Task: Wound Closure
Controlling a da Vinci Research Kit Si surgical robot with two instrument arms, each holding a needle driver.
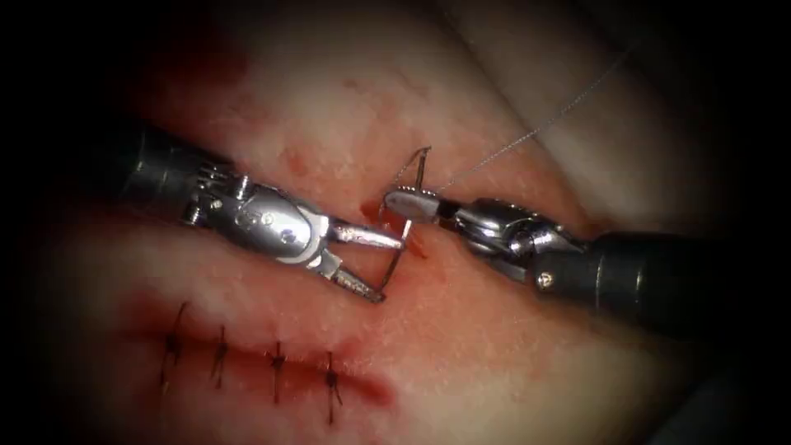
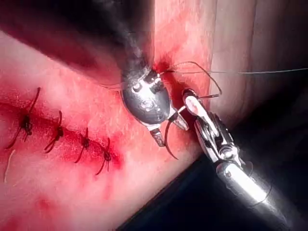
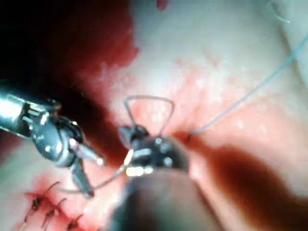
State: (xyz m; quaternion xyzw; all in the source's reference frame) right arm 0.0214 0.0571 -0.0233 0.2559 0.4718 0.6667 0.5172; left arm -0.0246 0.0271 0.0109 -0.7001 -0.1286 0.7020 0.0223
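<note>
My right tool [image 1: 397, 200] comes in from the right with its jaws shut on the curved needle [image 1: 414, 221] near its upper, thread-bearing end. The needle hangs down above the tissue [image 1: 494, 346], up and to the right of the stitched cut [image 1: 247, 363]; I cannot tell whether its point touches the surface. My left tool [image 1: 390, 268] has its jaws open, one on each side of the needle's lower curve, the lower jaw beside the point. Thread [image 1: 535, 128] runs from the needle up to the right. The left wrist view shows the left tool [image 2: 172, 135] open around the needle [image 2: 168, 142].
Several dark stitches [image 1: 276, 363] close the cut at the lower left. Red fluid [image 1: 420, 247] marks the tissue under the needle and along the cut. The right tool's shaft [image 1: 643, 280] lies low across the right side. A pale fold of tissue [image 1: 643, 140] rises at the upper right.
</note>
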